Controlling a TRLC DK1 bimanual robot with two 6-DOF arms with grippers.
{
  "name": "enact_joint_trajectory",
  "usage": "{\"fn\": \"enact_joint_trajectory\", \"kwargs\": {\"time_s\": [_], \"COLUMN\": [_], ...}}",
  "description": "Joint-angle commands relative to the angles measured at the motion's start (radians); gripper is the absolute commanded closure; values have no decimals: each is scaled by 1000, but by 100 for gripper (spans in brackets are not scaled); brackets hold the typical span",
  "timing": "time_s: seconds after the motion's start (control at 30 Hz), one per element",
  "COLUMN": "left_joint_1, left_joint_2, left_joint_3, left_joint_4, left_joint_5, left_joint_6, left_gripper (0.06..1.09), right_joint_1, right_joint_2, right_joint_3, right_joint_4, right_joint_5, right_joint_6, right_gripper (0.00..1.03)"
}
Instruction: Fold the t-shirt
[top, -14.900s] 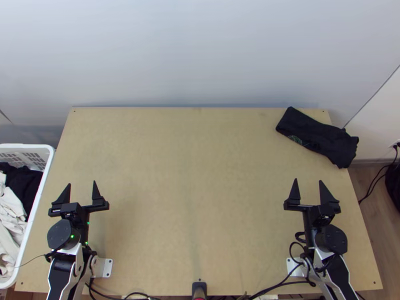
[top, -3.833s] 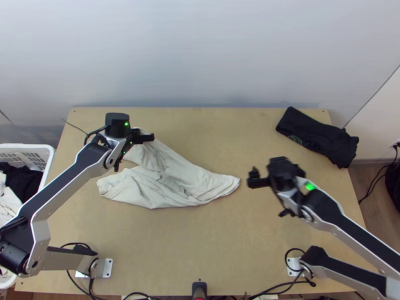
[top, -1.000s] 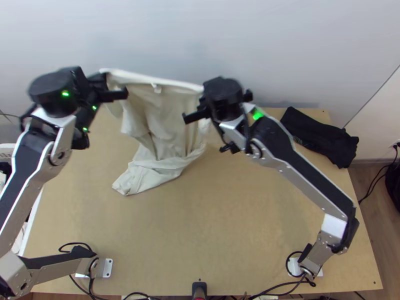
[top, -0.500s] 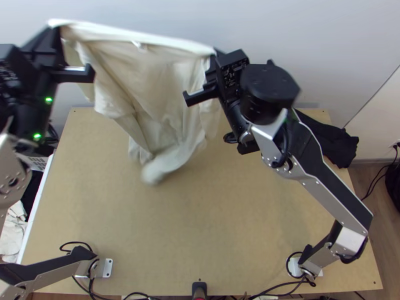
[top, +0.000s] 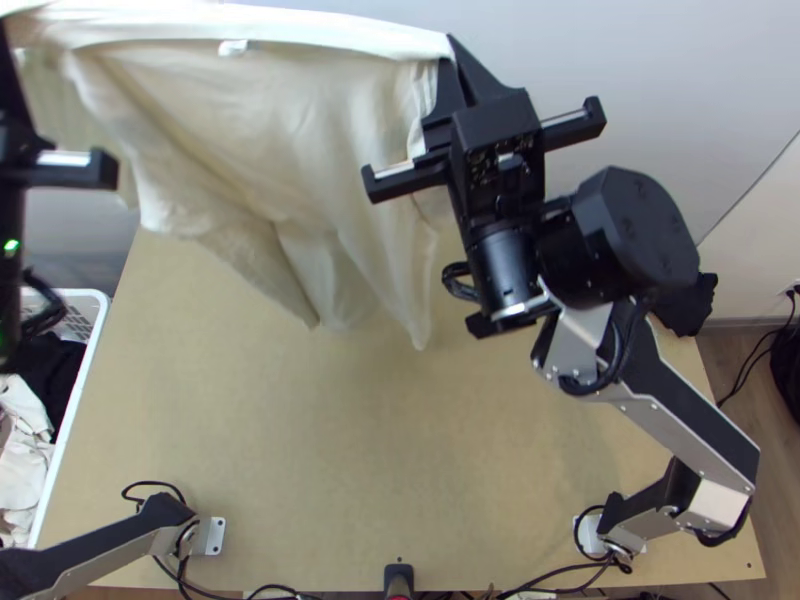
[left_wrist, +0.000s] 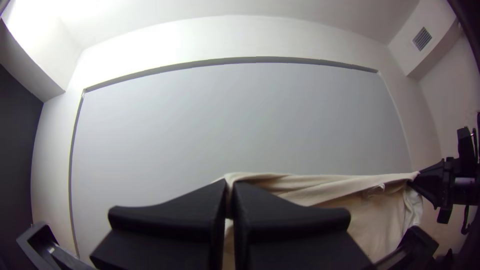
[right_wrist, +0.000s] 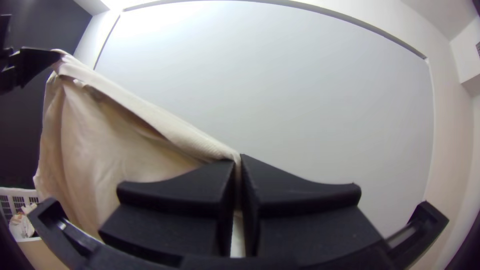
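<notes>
Hanging between two grippers: one cream fabric t-shirt (top: 270, 130), its upper edge stretching nearly straight, its lower part falling in loose folds over the light wooden table (top: 270, 450). Left black flat-fingered gripper (top: 10, 110): fingers are pinching one end of that edge. Right black flat-fingered gripper (top: 447, 48): fingers are clenching the other end. White plastic basket (top: 98, 298): is holding cloth, beside the table.

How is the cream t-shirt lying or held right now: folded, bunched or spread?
Unfolded: the t-shirt hangs off the table, its upper edge stretched between left gripper and right gripper.
</notes>
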Motion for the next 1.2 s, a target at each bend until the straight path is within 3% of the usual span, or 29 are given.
{"fn": "enact_joint_trajectory", "kwargs": {"time_s": [0.0, 0.17, 0.33, 0.4, 0.53, 0.6, 0.7, 0.93, 1.17], "left_joint_1": [27, 63, 107, 129, 196, 224, 250, 258, 141], "left_joint_2": [-122, -185, -230, -230, -213, -197, -151, 56, 289], "left_joint_3": [-97, -162, -268, -315, -447, -512, -591, -642, -611], "left_joint_4": [-35, -35, -15, -1, -4, -4, -1, 34, 148], "left_joint_5": [-33, -103, -111, -112, -109, -103, -92, -37, -33], "left_joint_6": [34, 26, 9, -11, -89, -140, -224, -374, -387], "left_gripper": [105, 105, 105, 105, 105, 105, 105, 105, 105], "right_joint_1": [80, 132, 151, 148, 117, 71, 2, -112, -268], "right_joint_2": [-20, -14, -4, 1, 12, 13, -4, -94, -223], "right_joint_3": [-13, -31, -49, -45, -34, -52, -105, -330, -592], "right_joint_4": [-9, -43, -69, -141, -416, -554, -639, -653, -610], "right_joint_5": [59, 82, 88, 91, 83, 45, -7, -73, -129], "right_joint_6": [-49, -47, -24, 46, 287, 428, 551, 645, 683], "right_gripper": [100, 100, 100, 100, 100, 100, 100, 100, 100]}}
